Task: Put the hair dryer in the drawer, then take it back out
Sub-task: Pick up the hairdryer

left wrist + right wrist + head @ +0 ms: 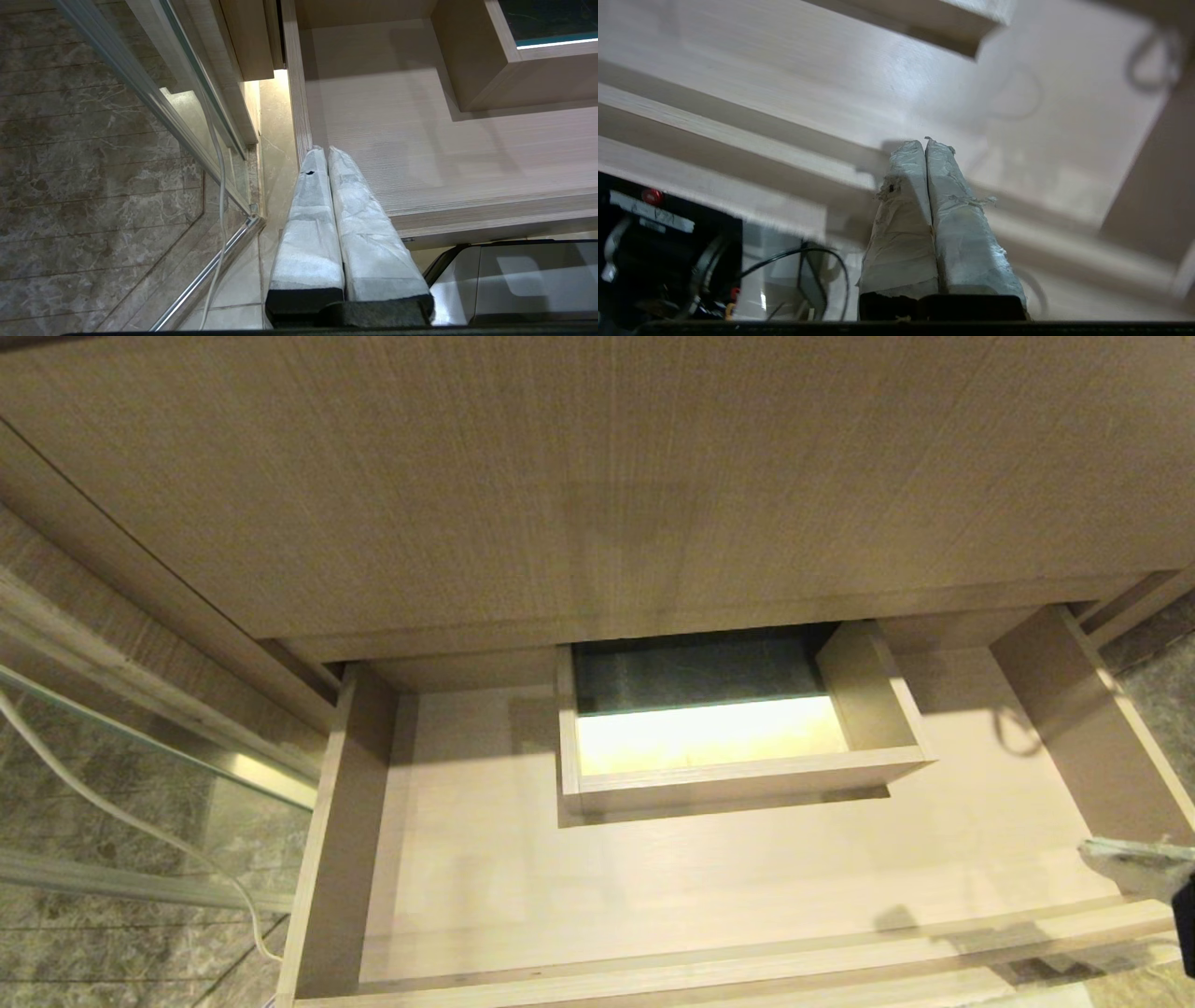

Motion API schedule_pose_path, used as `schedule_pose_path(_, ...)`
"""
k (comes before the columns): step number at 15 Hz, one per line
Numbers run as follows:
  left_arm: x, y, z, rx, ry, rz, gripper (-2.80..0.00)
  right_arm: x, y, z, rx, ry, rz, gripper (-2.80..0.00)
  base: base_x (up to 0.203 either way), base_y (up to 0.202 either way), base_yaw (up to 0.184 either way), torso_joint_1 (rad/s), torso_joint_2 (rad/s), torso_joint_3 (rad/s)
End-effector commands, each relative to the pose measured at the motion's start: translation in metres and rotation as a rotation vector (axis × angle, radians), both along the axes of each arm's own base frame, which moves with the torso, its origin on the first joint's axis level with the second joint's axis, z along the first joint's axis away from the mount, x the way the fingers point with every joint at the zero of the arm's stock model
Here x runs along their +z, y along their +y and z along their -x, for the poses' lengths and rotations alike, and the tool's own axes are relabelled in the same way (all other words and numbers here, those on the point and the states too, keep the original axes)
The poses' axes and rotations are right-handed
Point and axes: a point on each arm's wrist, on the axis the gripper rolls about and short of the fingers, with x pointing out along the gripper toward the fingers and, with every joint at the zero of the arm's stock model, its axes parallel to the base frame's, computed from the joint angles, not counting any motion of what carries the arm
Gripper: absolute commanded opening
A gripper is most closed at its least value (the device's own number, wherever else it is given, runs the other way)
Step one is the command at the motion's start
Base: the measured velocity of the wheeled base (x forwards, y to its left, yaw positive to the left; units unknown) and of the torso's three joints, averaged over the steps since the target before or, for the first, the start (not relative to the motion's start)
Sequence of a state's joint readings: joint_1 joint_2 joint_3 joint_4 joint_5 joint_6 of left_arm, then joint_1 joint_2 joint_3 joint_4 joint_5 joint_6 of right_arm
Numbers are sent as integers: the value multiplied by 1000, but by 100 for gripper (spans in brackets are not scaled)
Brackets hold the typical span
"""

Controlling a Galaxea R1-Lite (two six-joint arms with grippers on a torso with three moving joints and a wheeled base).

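Hair dryer absent from view; drawer [653, 896] standing open.
Right gripper [926, 142] is hovering pressed together, empty; rigid plastic likely suiting a handle grasp.

you are looking into the drawer [653, 887], pulled open below the wood-grain cabinet front [560, 476]. its pale floor is bare, apart from a boxed rectangular cut-out [738, 737] rising at the rear centre, lit inside. outside the drawer's left wall, a white cord [121, 812] trails across the marbled floor [84, 943].
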State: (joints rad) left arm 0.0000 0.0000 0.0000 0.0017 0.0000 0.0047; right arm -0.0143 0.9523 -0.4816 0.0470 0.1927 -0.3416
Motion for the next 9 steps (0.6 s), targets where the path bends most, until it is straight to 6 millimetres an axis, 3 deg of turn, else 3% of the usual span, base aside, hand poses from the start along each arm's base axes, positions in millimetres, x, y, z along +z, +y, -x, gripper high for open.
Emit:
schedule_pose_path(1, 0, 0, 0, 0, 1, 0, -280, -16, 0, 57, -77, -144, -56, -280, 0, 0, 0, 0, 0, 0)
schedule_pose_path(4, 0, 0, 0, 0, 1, 0, -280, -50, -1, 103, -150, -279, -160, -280, 0, 0, 0, 0, 0, 0)
schedule_pose_path(6, 0, 0, 0, 0, 1, 0, -280, -85, -2, 115, -181, -290, -201, -280, 0, 0, 0, 0, 0, 0)
schedule_pose_path(9, 0, 0, 0, 0, 1, 0, -280, -96, -2, 125, -205, -458, -245, -280, 0, 0, 0, 0, 0, 0)
